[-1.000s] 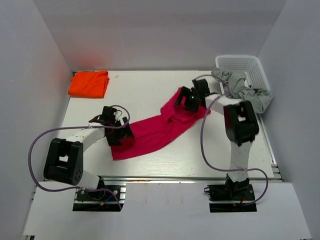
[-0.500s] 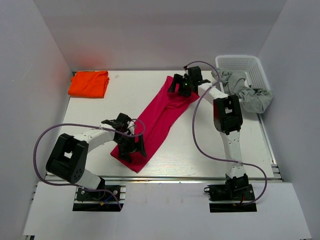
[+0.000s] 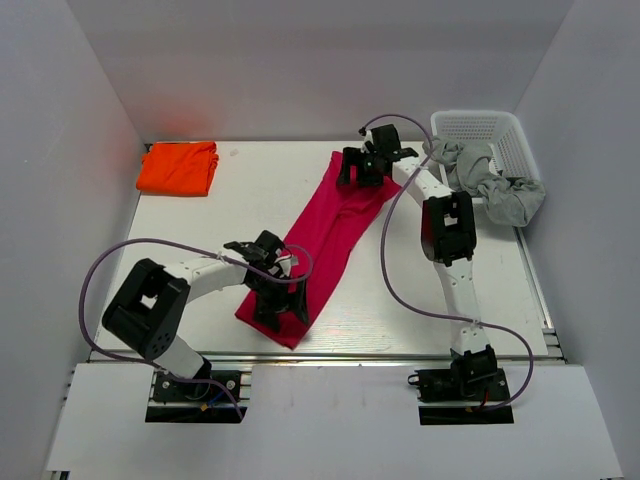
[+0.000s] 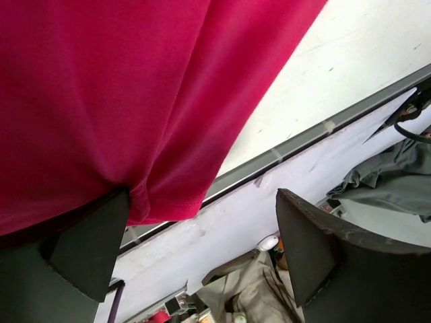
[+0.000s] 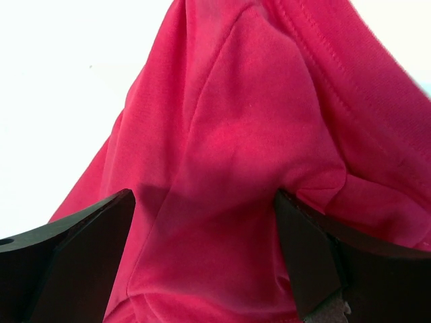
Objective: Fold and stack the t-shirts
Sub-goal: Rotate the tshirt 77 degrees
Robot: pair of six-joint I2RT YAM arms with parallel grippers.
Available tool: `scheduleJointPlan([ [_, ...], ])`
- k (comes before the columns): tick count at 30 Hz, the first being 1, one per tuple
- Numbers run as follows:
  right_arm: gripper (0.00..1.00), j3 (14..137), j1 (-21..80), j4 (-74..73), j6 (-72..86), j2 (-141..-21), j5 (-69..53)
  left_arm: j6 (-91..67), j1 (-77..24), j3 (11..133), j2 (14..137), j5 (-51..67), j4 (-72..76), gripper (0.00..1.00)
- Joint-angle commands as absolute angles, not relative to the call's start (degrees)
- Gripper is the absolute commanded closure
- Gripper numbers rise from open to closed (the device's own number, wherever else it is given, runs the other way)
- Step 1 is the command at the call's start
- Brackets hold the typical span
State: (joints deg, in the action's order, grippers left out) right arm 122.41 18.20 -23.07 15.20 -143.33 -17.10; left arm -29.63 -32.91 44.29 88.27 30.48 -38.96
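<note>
Magenta-red t-shirt [image 3: 325,235] lies as a long narrow band slanting over the white table [image 3: 230,210], from the left gripper [image 3: 278,308] near the front edge up to the right gripper [image 3: 362,166] at the far side. Both grippers are at the cloth with jaws spread wide, and in the left wrist view the hem touches one finger [image 4: 91,242]. The orange t-shirt [image 3: 178,167] rests folded in the far left corner, well apart, and grey cloth [image 3: 490,190] hangs over the white basket [image 3: 480,125].
</note>
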Motion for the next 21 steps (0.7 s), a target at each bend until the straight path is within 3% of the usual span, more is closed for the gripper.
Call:
scheduleJointPlan([
  [1,0.10,128.2,17.3,-30.3,9.4,-149.8,-12.4,-29.6,-34.8,46.4,90.1,28.1,-36.7,0.00],
  [14,0.10,131.4,16.1,-23.0,6.8,-150.9,-12.0,-38.1,-42.7,56.8,97.2,33.0,-26.3,0.00],
  [21,0.10,131.0,16.3,-24.3,2.4,-143.6,-8.4,-31.6,-47.9,68.6,96.6,22.6,-34.8,0.00],
])
